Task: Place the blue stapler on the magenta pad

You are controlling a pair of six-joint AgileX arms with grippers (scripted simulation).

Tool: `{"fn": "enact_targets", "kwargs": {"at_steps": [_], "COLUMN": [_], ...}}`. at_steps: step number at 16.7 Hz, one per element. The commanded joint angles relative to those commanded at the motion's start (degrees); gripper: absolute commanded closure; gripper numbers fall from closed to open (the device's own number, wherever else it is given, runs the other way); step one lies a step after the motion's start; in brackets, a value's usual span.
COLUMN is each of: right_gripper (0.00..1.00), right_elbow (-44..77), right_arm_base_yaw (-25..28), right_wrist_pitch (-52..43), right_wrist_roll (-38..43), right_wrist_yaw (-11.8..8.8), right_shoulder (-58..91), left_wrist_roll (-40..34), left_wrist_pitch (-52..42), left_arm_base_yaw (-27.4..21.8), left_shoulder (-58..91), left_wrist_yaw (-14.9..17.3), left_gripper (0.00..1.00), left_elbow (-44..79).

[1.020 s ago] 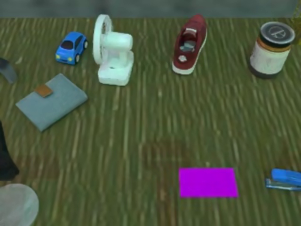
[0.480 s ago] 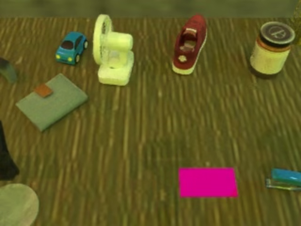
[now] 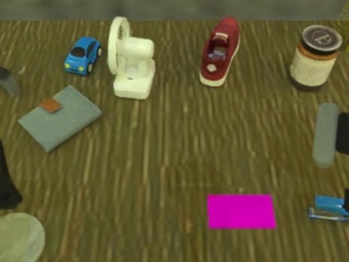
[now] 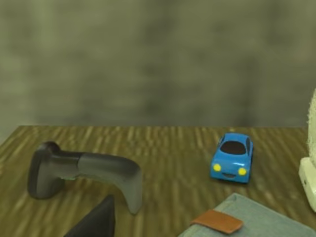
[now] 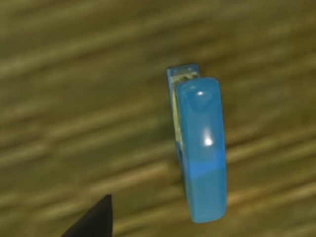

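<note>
The blue stapler point(image 3: 329, 207) lies flat on the table near the right edge, to the right of the magenta pad point(image 3: 241, 211) and apart from it. My right arm point(image 3: 326, 135) reaches in from the right edge, with its gripper point(image 3: 346, 197) above the stapler's far right end. In the right wrist view the stapler point(image 5: 200, 148) lies untouched below, and one dark fingertip point(image 5: 98, 219) stands well to its side; the gripper is open and holds nothing. My left arm point(image 3: 7, 183) is parked at the lower left, gripper open, one fingertip point(image 4: 96, 222) showing.
Along the back stand a blue toy car point(image 3: 83, 54), a white fan point(image 3: 131, 60), a red shoe point(image 3: 220, 50) and a jar point(image 3: 315, 57). A grey pouch with a brown tab point(image 3: 59, 116) lies at the left, with a grey scanner point(image 4: 84, 173) beyond it.
My right arm has come into the top view from the right edge and now hangs over the stapler's right end. The stapler, the pad and the left arm have not moved.
</note>
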Motion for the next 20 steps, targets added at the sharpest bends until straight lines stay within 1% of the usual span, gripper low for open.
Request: {"fn": "enact_targets", "kwargs": {"at_steps": [4, 11, 14, 20], "right_gripper": [0.00, 0.00, 0.00, 0.00], "right_elbow": [6.94, 7.42, 4.59, -5.51], "right_arm_base_yaw": [2.02, 1.97, 2.23, 2.59], "right_wrist_pitch": [-6.15, -6.51, -2.64, 13.65], "right_wrist_roll": [-6.07, -6.69, -6.67, -6.23], "right_wrist_yaw": [-0.11, -0.10, -0.11, -0.11], "right_shoulder": [8.41, 9.14, 10.50, 16.11], "left_wrist_roll": [0.00, 0.00, 0.00, 0.00], "left_wrist_pitch": [0.00, 0.00, 0.00, 0.00], "left_arm_base_yaw": [0.00, 0.00, 0.00, 0.00], "left_shoulder": [0.00, 0.00, 0.00, 0.00], "left_wrist_yaw": [0.00, 0.00, 0.00, 0.00], "left_gripper": [0.00, 0.00, 0.00, 0.00], "left_elbow": [0.00, 0.00, 0.00, 0.00]}}
